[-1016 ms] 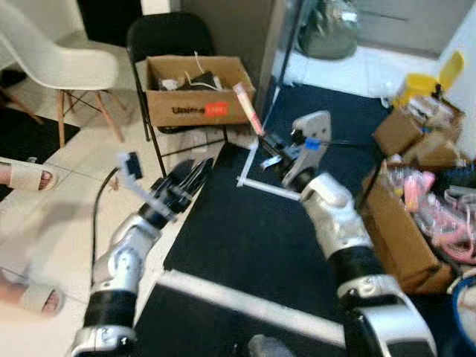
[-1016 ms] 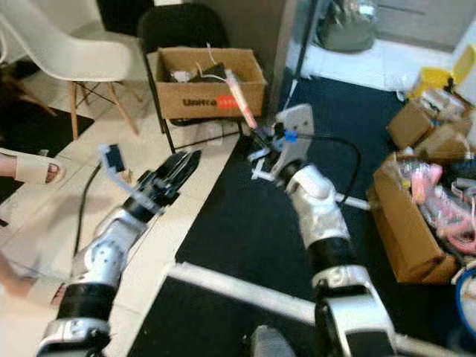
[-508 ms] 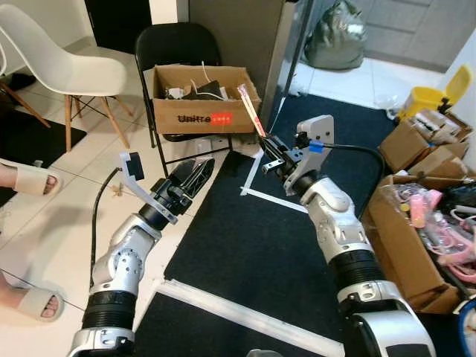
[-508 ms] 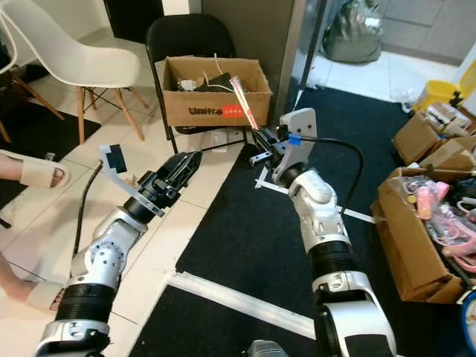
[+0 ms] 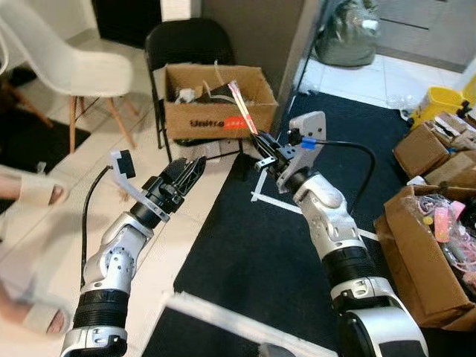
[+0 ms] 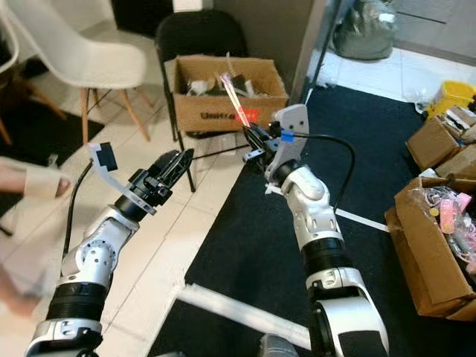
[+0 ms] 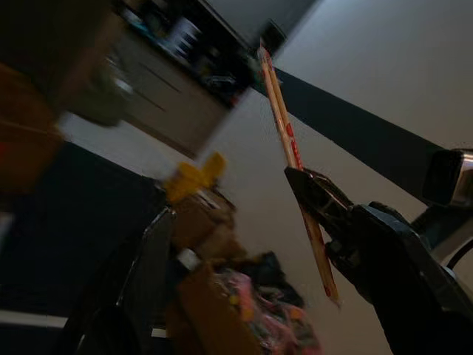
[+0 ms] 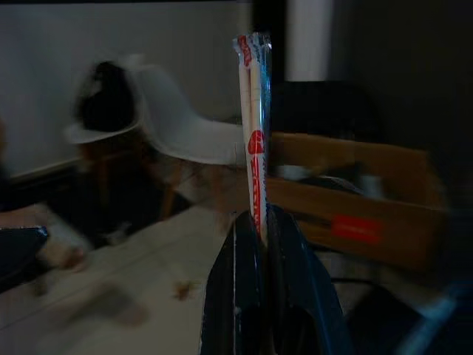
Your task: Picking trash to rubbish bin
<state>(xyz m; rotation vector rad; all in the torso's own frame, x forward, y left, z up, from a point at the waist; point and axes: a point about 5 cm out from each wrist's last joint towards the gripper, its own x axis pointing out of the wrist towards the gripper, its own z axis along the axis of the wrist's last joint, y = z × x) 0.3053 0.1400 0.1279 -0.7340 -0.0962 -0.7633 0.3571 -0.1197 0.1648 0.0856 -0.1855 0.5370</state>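
My right gripper (image 5: pixel 265 153) is shut on a long wrapped pair of chopsticks (image 5: pixel 244 111), white and pink with a red mark, held upright and tilted. The chopsticks' top end stands in front of the right part of an open cardboard box (image 5: pixel 216 123), which holds scraps and rests on a black folding chair (image 5: pixel 182 41). The right wrist view has the chopsticks (image 8: pixel 253 140) rising from between the black fingers (image 8: pixel 292 281). My left gripper (image 5: pixel 190 168) is raised left of the right one, below the box, shut and holding nothing.
A white shell chair (image 5: pixel 71 71) stands at the left. A person's sandalled feet (image 5: pixel 33 190) are blurred on the pale tiles. Cardboard boxes of clutter (image 5: pixel 424 253) line the right of the black mat (image 5: pixel 275 260). A yellow bin (image 5: pixel 437 99) and a dark bag (image 5: pixel 353 33) sit further back.
The whole view has shifted, so the camera has moved. My right gripper, still holding the chopsticks, now stands a little closer to the cardboard box. The person's feet have blurred.
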